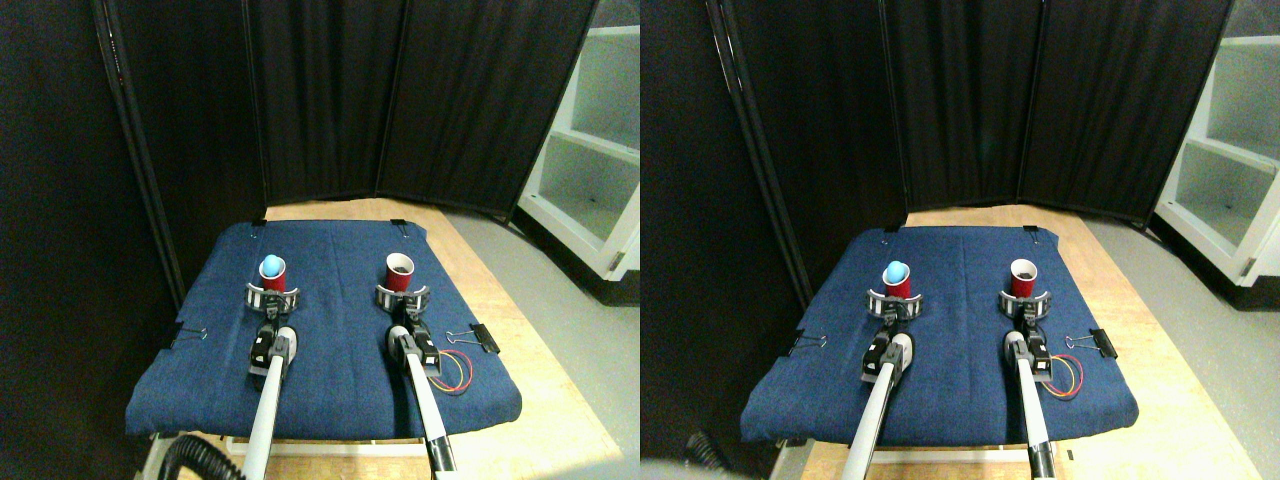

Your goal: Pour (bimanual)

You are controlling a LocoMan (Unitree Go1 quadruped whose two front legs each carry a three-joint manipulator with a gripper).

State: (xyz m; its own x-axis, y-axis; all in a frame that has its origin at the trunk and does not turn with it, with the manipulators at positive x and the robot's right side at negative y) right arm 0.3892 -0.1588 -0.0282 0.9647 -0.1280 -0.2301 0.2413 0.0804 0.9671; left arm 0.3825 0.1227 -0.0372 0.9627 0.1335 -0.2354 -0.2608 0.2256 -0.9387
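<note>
Two red cups stand upright on the blue cloth (330, 380). The left cup (273, 278) carries a light blue ball (271, 265) at its mouth. My left gripper (272, 297) rings its base with curved grey jaws. The right cup (400, 273) shows a dark inside with nothing visible in it. My right gripper (401, 295) wraps its base the same way. Both cups rest on the cloth, roughly level with each other and well apart.
The cloth is pinned to a wooden table (540, 400) by black binder clips (485, 338) at its edges. Coloured wires (455, 372) loop beside my right arm. Black curtains (400, 100) close the back, and a white shelf unit (590, 170) stands at the right.
</note>
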